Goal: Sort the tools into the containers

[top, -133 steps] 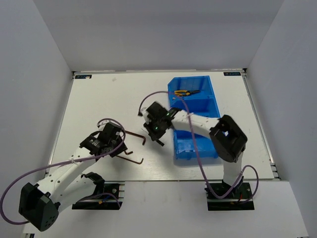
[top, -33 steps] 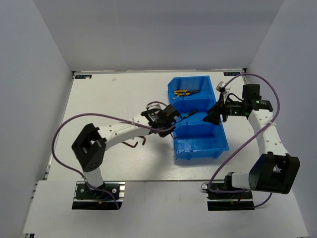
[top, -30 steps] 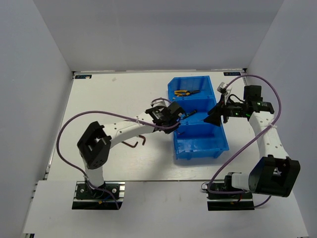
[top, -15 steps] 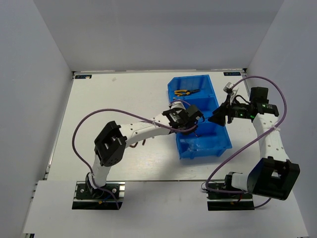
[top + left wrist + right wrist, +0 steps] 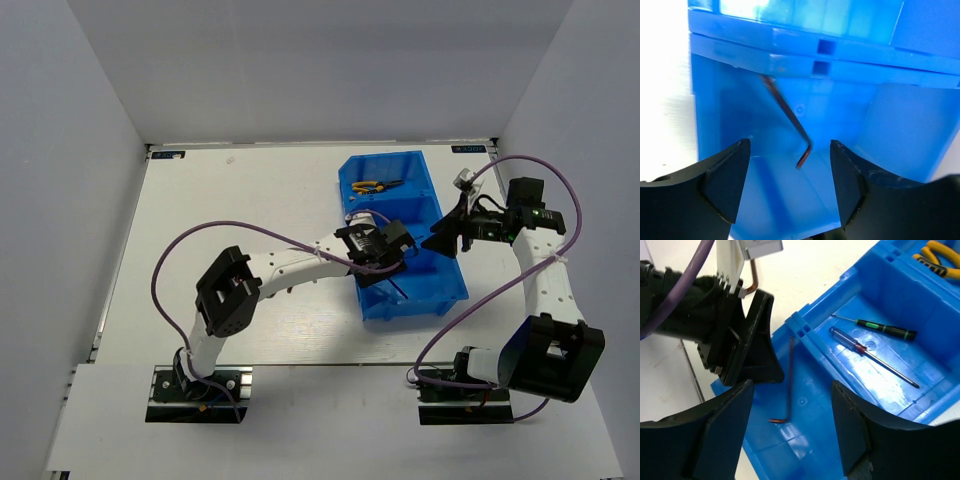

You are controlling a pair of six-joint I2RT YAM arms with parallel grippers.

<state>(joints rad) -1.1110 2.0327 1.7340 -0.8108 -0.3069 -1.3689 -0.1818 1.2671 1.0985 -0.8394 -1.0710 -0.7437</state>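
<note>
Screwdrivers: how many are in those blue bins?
2. Both lie in the middle bin: a thin green-handled screwdriver and, beside it, a longer clear-handled screwdriver. Others may be hidden from these views.

**No lettering to be read from here**

Looking over the whole setup, I can make out no word, number or brand. Two small dark stickers sit at the far corners of the white worktop [image 5: 220, 200], one at the far left corner [image 5: 168, 154] and one at the far right corner [image 5: 468, 149]. Each carries pale marks far too small to read. In the right wrist view, a white rectangular plate [image 5: 762, 246] is fixed to the black body of the left arm [image 5: 685, 295]. Its face is too washed out to tell any print.
</note>
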